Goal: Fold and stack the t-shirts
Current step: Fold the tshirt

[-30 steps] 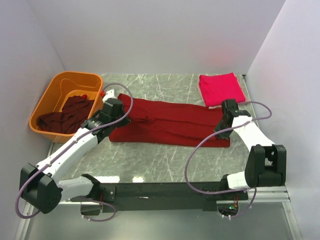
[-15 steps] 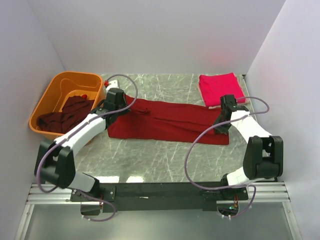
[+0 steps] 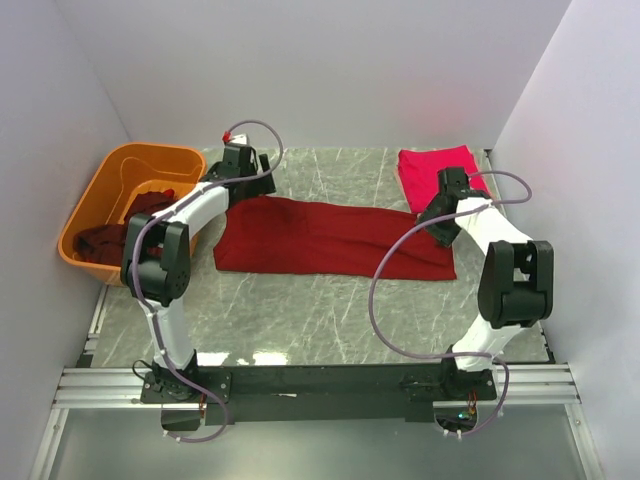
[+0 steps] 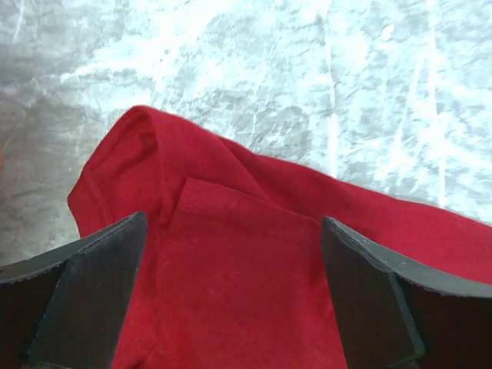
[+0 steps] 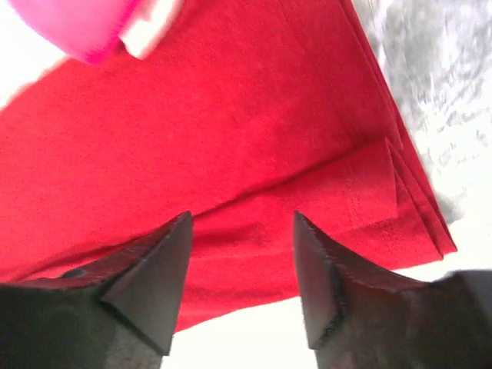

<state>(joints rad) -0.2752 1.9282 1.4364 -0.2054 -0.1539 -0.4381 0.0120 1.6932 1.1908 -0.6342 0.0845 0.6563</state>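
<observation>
A dark red t-shirt (image 3: 330,238) lies on the table, folded into a long flat strip. My left gripper (image 3: 243,176) hovers over its far left corner, open. In the left wrist view the fingers (image 4: 84,296) stand wide apart above the shirt's (image 4: 254,254) folded corner, gripping nothing. My right gripper (image 3: 441,212) is over the strip's far right end, also open. Its fingertips (image 5: 323,280) hang above the layered red cloth (image 5: 231,138). A folded crimson-pink t-shirt (image 3: 440,172) lies at the back right, and its corner (image 5: 77,23) shows in the right wrist view.
An orange plastic tub (image 3: 95,205) stands at the far left and holds crumpled dark maroon shirts (image 3: 125,235). White walls close in the table on three sides. The arms' black base rail (image 3: 320,380) runs along the near edge.
Both arms swung toward the back, carrying the shirt's edge over so the strip became narrower. Both grippers then opened and let the cloth go.
</observation>
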